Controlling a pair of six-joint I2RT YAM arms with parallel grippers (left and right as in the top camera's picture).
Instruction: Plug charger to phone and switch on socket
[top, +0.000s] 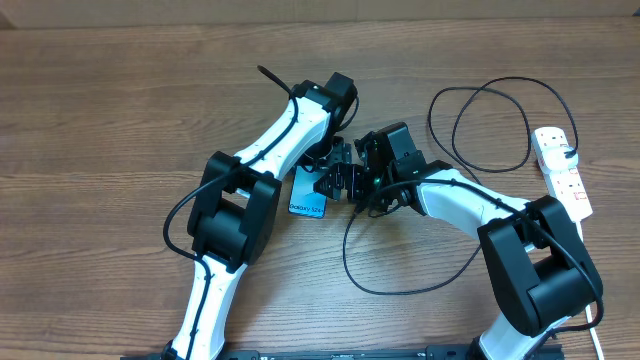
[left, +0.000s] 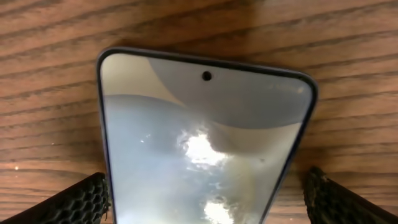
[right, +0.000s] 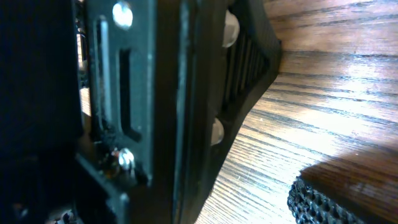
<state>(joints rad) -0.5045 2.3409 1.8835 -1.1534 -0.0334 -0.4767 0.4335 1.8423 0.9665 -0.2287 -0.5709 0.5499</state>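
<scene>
Black honeycomb-textured pads (left: 74, 202) of the left gripper (left: 208, 208) stand wide apart on either side of the phone (left: 199, 137), which lies flat and face up on the wooden table (left: 348, 62). The left wrist view shows a strip of bare wood between the right-hand pad and the phone's edge. The other pad sits just beside the opposite edge, and contact there cannot be told. The jaws are spread around the phone and not clamped on it. The screen is lit pale blue-grey with a bright glare patch, and its camera hole sits near the far edge.

The overhead view shows the right gripper (top: 345, 182), which sits just beside the left one, on the side of the phone's far end. The right wrist view is mostly filled by dark hardware pressed close to the lens. One textured pad (right: 323, 205) shows low at the right over bare wood. Its partner is hidden, and nothing is seen held in the wide-set jaws.

Further out, the overhead view alone shows the charger cable (top: 394, 292). It curves in one loop below the grippers and another towards the power strip (top: 562, 170), which lies near the table's right edge. The cable's plug tip cannot be made out.
</scene>
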